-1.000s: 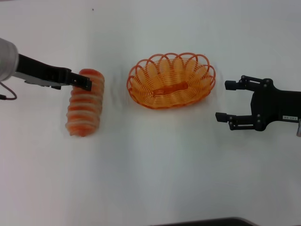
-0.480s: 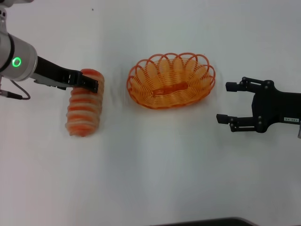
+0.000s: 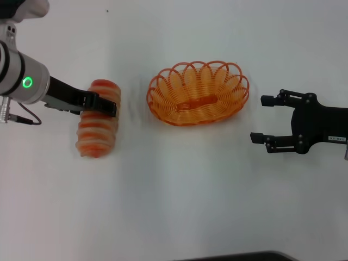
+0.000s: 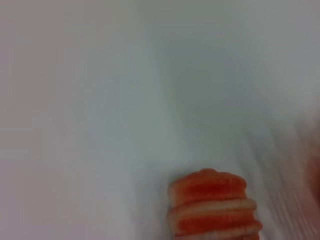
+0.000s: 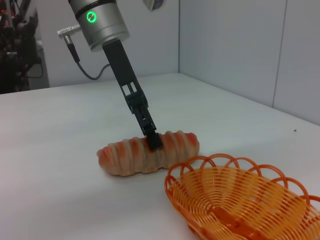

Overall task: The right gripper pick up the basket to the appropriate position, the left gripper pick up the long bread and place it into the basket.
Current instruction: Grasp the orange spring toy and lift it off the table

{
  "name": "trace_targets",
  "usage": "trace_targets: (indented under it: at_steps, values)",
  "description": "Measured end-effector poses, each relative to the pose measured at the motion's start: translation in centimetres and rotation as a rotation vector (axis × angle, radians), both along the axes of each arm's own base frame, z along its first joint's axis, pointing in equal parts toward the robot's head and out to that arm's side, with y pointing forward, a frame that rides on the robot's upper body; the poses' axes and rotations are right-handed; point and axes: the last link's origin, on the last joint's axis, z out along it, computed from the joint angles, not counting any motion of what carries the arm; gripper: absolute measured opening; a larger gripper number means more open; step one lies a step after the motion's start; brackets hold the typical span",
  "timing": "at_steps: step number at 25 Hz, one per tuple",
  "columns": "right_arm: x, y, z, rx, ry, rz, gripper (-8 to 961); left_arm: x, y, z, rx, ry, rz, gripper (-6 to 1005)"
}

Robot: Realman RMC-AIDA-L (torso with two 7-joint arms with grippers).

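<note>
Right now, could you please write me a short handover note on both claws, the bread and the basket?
Left claw: down at the long bread, near its far end; grip state unclear.
Right claw: open, hovering right of the basket, not touching it.
Basket sits empty at table centre; bread lies on the table to its left.
Done: nothing placed yet.
Left: grasp and lift bread, put it in the basket.

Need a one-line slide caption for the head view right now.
Left gripper over long bread; right gripper open beside empty basket.
</note>
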Motion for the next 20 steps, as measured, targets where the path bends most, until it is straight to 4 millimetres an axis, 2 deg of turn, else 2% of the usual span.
trace_targets:
  at_steps: [20]
  values:
    - [-0.1, 0.1, -0.1, -0.006, -0.004, 0.009, 897, 0.6, -0.4, -1.2, -0.062, 0.056, -0.035, 844]
